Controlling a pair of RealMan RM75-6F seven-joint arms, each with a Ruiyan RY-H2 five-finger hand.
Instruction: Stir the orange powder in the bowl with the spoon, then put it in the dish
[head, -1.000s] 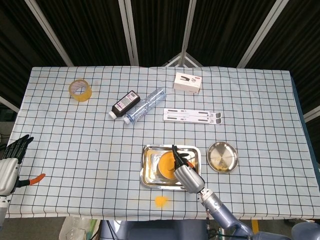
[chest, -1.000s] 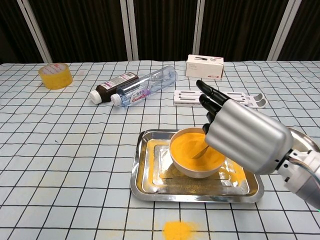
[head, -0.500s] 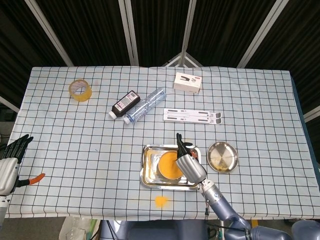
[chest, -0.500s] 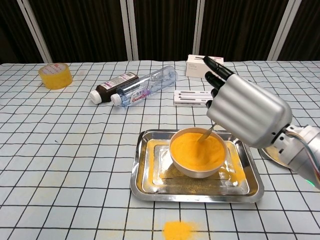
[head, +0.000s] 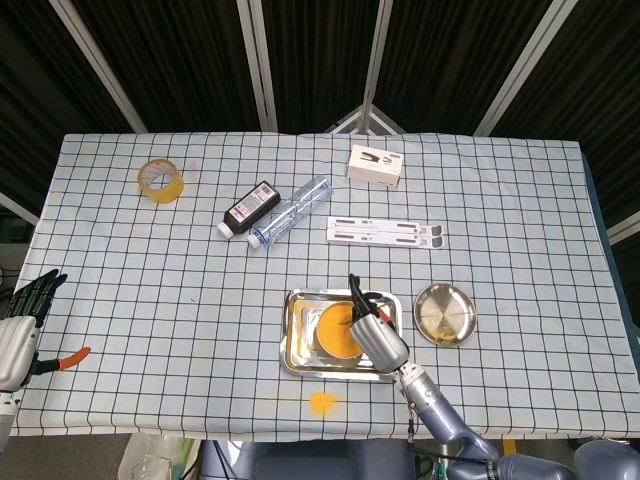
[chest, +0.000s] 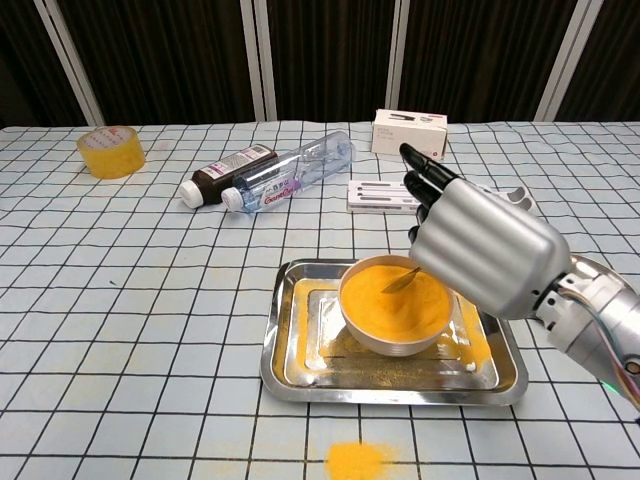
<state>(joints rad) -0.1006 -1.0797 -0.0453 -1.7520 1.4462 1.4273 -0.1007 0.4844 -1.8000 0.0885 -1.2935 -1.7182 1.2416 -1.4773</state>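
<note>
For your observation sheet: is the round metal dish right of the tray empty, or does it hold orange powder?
It holds a little orange powder. The head view shows some at the dish's near edge; most of the powder sits in the bowl.

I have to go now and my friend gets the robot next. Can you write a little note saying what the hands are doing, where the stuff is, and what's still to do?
Right hand: holds the spoon, its tip in the orange powder.
Left hand: idle at the table's left edge, holding nothing.
Bowl: full of powder, standing in the steel tray. Some powder has spilled in the tray and on the cloth in front.
Dish: right of the tray, a little orange powder in it.
Done: spoon is in the bowl, stirring under way.
Left: finish stirring, then put the spoon in the dish.
</note>
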